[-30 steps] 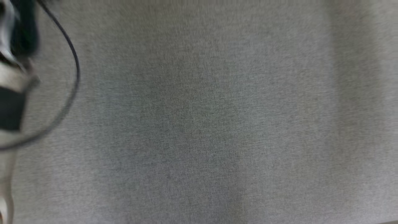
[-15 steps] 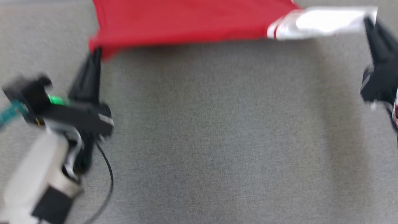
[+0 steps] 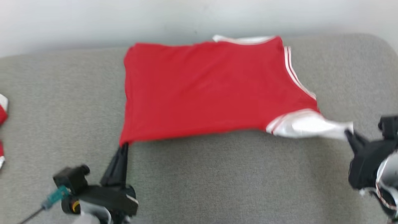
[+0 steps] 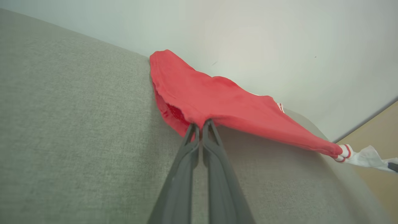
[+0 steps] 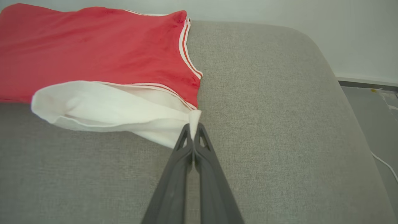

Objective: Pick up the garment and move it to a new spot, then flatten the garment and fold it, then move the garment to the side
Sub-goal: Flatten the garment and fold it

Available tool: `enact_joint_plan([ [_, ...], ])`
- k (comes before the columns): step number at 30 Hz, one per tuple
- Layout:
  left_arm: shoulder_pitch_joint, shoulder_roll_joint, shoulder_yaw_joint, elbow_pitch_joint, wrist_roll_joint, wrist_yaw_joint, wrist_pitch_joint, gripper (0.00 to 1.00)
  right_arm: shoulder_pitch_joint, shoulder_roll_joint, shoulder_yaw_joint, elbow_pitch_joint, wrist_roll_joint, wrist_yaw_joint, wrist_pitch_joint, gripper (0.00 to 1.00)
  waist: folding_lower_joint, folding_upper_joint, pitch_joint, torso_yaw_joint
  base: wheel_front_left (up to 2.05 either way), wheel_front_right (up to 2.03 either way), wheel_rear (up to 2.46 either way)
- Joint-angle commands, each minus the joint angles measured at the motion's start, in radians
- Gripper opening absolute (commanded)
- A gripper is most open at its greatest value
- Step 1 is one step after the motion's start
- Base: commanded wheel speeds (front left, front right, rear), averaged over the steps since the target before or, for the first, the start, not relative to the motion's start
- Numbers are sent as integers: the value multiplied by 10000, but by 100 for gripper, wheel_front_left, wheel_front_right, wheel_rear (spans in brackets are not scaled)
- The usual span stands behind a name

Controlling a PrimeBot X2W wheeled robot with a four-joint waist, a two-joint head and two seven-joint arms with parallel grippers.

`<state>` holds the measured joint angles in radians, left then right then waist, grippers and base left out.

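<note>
The garment (image 3: 205, 90) is a red shirt with white striped sleeves, spread across the grey padded surface (image 3: 217, 174) with its far edge near the wall. My left gripper (image 3: 123, 145) is shut on the near left red corner (image 4: 199, 116); my left gripper (image 4: 200, 123) pinches it just above the surface. My right gripper (image 3: 349, 133) is shut on the tip of the white sleeve (image 3: 307, 126), which is stretched out to the right. In the right wrist view my right gripper (image 5: 193, 126) clamps the white sleeve (image 5: 102, 107).
Bits of another red and white cloth (image 3: 2, 112) lie at the far left edge. A pale wall (image 3: 186, 18) runs behind the surface. The grey surface rounds off at the right (image 5: 326, 68), with floor (image 5: 373, 102) and a white cable (image 5: 385, 166) beyond.
The head camera has swung upward, bringing the whole garment and wall into view. Both grippers keep their hold on the garment's near corners.
</note>
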<state>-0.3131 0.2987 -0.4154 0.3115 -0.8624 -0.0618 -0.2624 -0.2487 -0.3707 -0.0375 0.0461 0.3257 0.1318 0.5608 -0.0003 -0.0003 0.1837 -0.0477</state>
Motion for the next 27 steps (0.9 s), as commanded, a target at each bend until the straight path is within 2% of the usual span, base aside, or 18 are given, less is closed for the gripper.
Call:
enact_joint_plan([
  [1,310,-52,5,31,179,27,-33,0,388,55,-111,-133,-94,-22,310,0,3,3,-474,302,0,0,0],
  [7,1008,-87,-100,176,545,183,-34,0,1427,339,-262,-739,-252,-22,1661,0,3,3,-801,353,0,0,0],
  [16,2052,139,-579,422,979,622,178,0,3092,633,-740,-2029,-216,-22,3685,0,3,3,-1119,413,0,0,0],
  [21,2462,269,-838,549,1068,716,454,0,3936,925,-1045,-2563,-117,-22,4731,0,3,3,-1201,465,0,0,0],
  [25,2675,469,-1099,586,1254,909,799,0,4328,1003,-1109,-2921,-92,-22,5169,0,3,3,-1207,472,0,0,0],
  [27,2761,481,-1135,453,1284,987,840,0,4301,914,-1015,-3123,-65,-22,5054,0,3,3,-1190,475,0,0,0],
])
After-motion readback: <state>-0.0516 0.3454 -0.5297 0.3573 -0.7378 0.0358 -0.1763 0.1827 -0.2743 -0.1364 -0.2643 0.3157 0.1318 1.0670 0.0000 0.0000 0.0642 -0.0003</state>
